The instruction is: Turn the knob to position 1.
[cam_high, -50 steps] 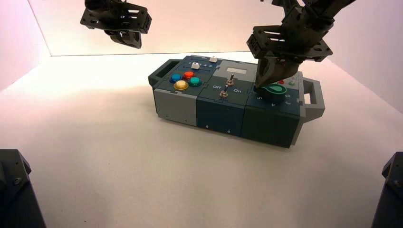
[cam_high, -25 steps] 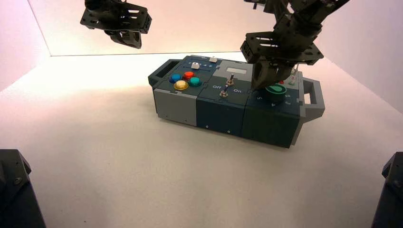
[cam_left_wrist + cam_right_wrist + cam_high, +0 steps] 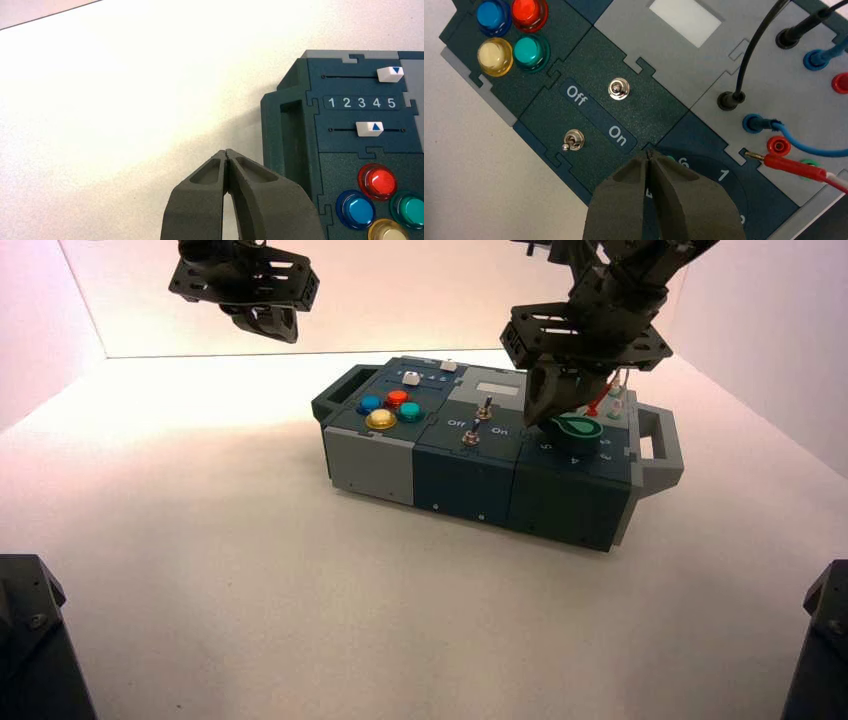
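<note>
The knob (image 3: pixel 578 445) is at the near right end of the box (image 3: pixel 460 480), on a dark blue panel. Position 1 (image 3: pixel 723 175) is the white digit on its dial, on the side toward the grey wire panel. You have the right end effector (image 3: pixel 543 425) at the knob's left edge, its fingers pressed together with nothing clamped between them. The high view does not settle whether the tips touch the cap; in the right wrist view they cover most of it, so you cannot read the pointer's setting there.

Verify the pointer's direction before you apply force. To turn with closed fingers, set the tips low against the flank of the green pointer cap (image 3: pixel 578 427) and push along an arc about the knob's centre; a straight push is likely to slip off or shift the box. If the tips skid, raise them, spread them, straddle the cap squarely and rotate the wrist. Use small increments and stop when the pointer lines up with the digit.

Maintain clearance from the loose red plug (image 3: pixel 794 167) beside the dial and from the toggle switches (image 3: pixel 471 436). Leave the left end effector (image 3: pixel 288 330), fingers together, parked above the counter (image 3: pixel 250 590) beyond the box's left end.
</note>
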Tool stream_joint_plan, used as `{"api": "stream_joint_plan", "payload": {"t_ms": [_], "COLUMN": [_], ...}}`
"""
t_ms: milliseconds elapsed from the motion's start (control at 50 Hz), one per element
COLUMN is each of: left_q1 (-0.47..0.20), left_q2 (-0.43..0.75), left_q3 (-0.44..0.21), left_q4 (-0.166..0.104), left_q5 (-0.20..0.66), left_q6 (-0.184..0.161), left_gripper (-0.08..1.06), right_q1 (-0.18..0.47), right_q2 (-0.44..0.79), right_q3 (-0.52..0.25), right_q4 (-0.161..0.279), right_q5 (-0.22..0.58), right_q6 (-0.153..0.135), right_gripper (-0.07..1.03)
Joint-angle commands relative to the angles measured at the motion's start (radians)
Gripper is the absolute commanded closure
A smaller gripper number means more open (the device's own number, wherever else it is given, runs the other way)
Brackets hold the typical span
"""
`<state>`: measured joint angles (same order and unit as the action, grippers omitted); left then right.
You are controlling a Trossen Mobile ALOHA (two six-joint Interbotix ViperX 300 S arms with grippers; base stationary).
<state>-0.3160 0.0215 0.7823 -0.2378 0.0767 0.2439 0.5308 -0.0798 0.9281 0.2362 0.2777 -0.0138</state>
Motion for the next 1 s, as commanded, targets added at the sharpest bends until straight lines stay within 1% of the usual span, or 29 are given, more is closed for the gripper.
{"api": "stream_joint_plan", "payload": {"t_ms": [20,180,640,1000], "left_q1": [-0.002,-0.002,-0.002,-0.003], "left_q2": [-0.014,-0.014,-0.014,-0.014], "left_q3": [-0.025,-0.026,-0.026,-0.026], "left_q4": [0.002,0.002,0.002,0.002], "left_q5": [-0.005,-0.005,-0.005,-0.003], "left_q6": [0.002,0.002,0.002,0.002], "left_gripper": [1.0,1.0,1.0,1.0], "right_q1": [-0.018,-0.021,-0.066,-0.071], "right_q2": [-0.011,-0.011,-0.011,-0.009], "right_q3": [-0.021,-0.018,-0.014,-0.014], "right_q4": [-0.006,-0.011,-0.029,-0.031], "right_q5": [-0.006,-0.006,-0.005,-0.005], "right_q6": [-0.002,-0.002,-0.002,-0.002], "right_gripper": [0.99,0.99,0.99,0.99]}}
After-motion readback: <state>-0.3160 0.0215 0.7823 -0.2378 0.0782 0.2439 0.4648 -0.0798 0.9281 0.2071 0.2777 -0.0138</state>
